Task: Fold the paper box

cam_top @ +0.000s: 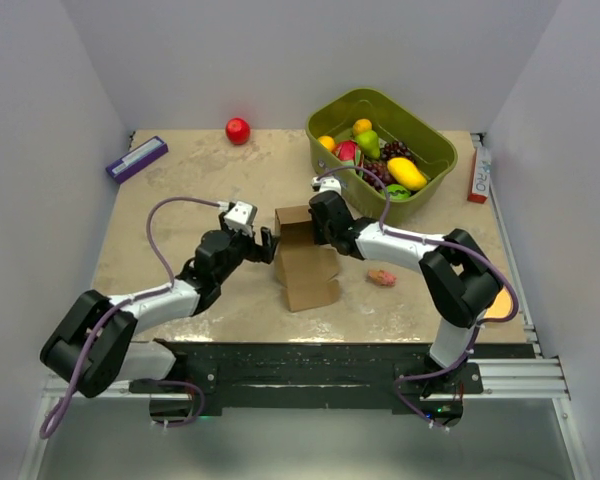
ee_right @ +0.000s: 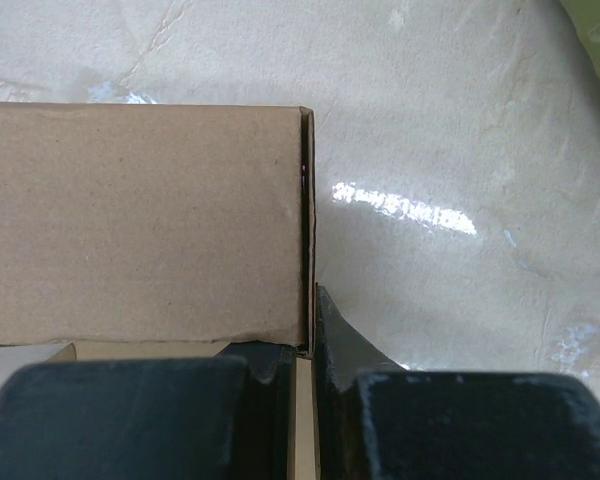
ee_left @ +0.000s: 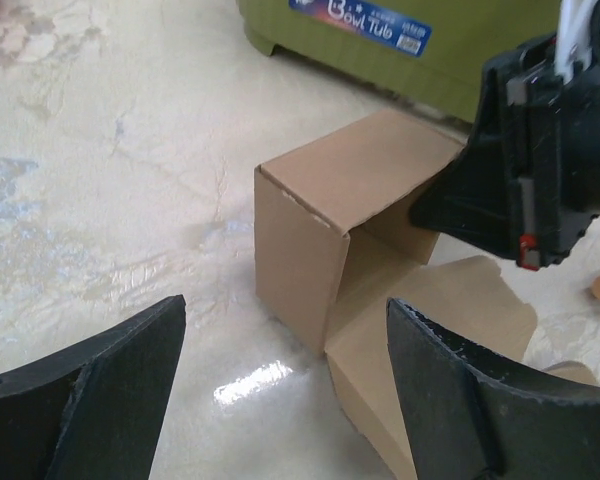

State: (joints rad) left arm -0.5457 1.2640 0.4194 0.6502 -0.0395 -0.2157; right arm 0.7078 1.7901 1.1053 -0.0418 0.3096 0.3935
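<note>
Paper box [cam_top: 308,275] sits half-formed at the centre of the desk [cam_top: 170,210], with two walls raised and the other flaps lying flat. The right gripper [ee_right: 306,350] is clenched on the edge of one upright wall. The left gripper [cam_top: 267,244] hangs released just beside the box's left. Pulling hard on that single wall would likely crease it or drag the unbraced box sideways.

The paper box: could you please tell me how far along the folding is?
Partly done: two walls of the paper box stand upright. In hand: the right gripper pinches one wall; the left gripper is open beside it. Left: the flat flaps need raising and closing.
</note>
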